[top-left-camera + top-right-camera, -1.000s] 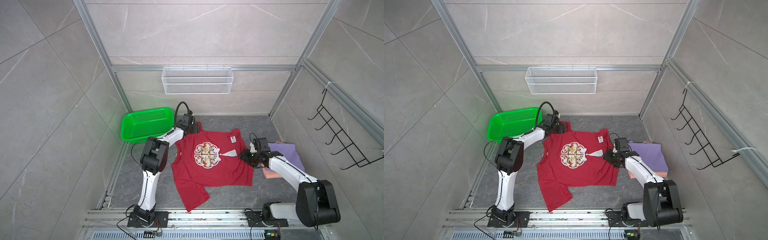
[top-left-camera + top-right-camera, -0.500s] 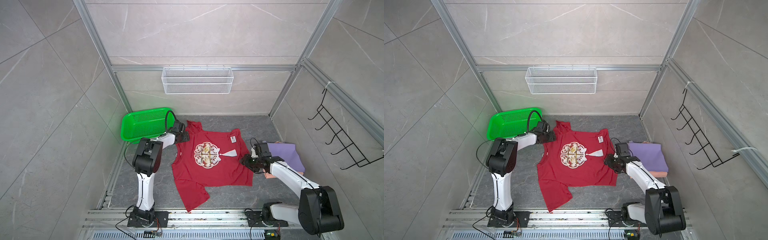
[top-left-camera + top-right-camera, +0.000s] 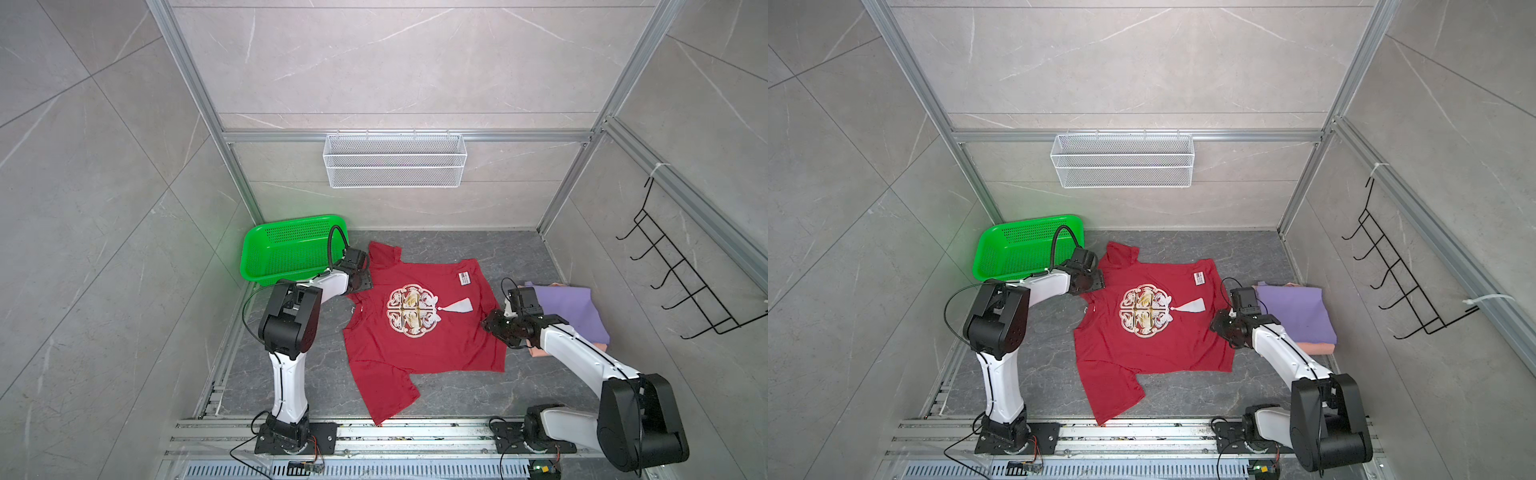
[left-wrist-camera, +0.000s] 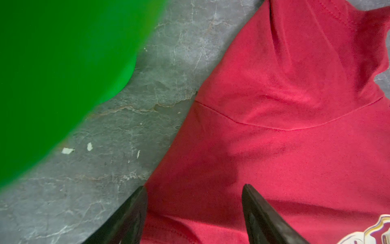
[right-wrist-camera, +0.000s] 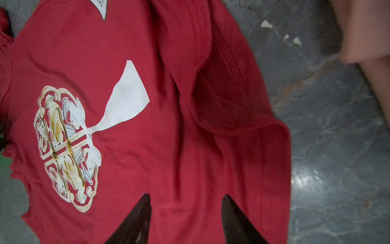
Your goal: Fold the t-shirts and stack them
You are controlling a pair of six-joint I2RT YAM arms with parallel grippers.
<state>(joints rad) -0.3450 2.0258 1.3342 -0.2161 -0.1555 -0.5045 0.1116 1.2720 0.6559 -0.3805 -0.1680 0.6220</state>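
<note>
Left wrist view showed the left fingers (image 4: 130,217) apart over the far-left shoulder of the dark red cream-printed cloth t-shirt (image 4: 274,147) lying flat on the grey table (image 3: 457,399), right fingers (image 5: 238,224) apart at its right hem; folding seemed about to start, needing both to pinch edges.

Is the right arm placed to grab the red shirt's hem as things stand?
Probably yes. The right claw hangs open directly over the hem of the red shirt, with nothing between them. The folded purple shirt lies off to the side, clear of the path.
</note>
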